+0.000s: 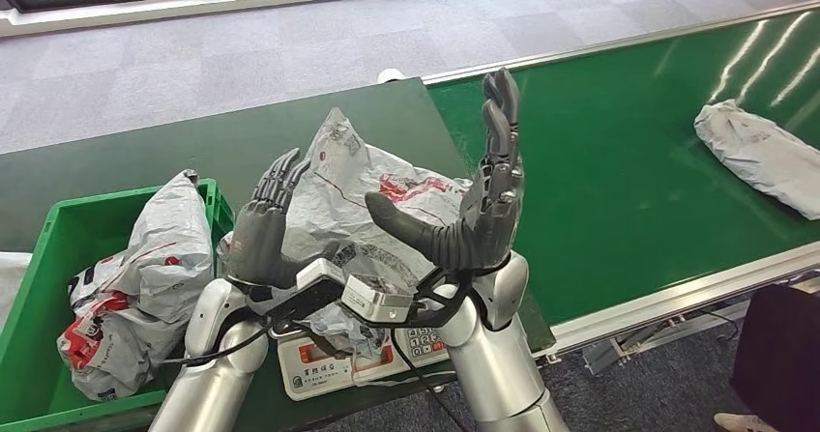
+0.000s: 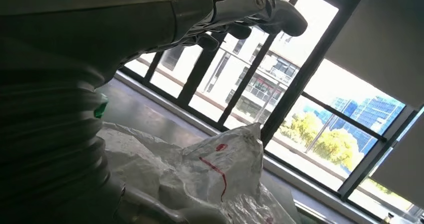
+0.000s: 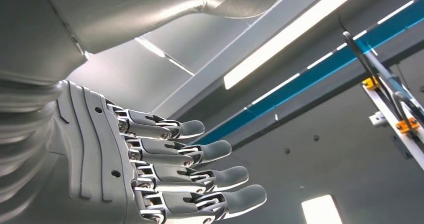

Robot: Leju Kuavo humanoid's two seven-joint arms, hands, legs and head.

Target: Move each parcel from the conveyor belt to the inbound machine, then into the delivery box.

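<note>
Grey plastic parcel (image 1: pixel 353 200) sits on the white scale (image 1: pixel 329 364), between the raised left hand (image 1: pixel 266 229) and right hand (image 1: pixel 483 200), both with fingers spread and holding nothing. Best close both palms on its sides, then carry it left into the green box (image 1: pixel 48 258).

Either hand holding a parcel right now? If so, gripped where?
Nothing held. Left hand and right hand are raised with fingers apart; the parcel sits on the scale.
</note>
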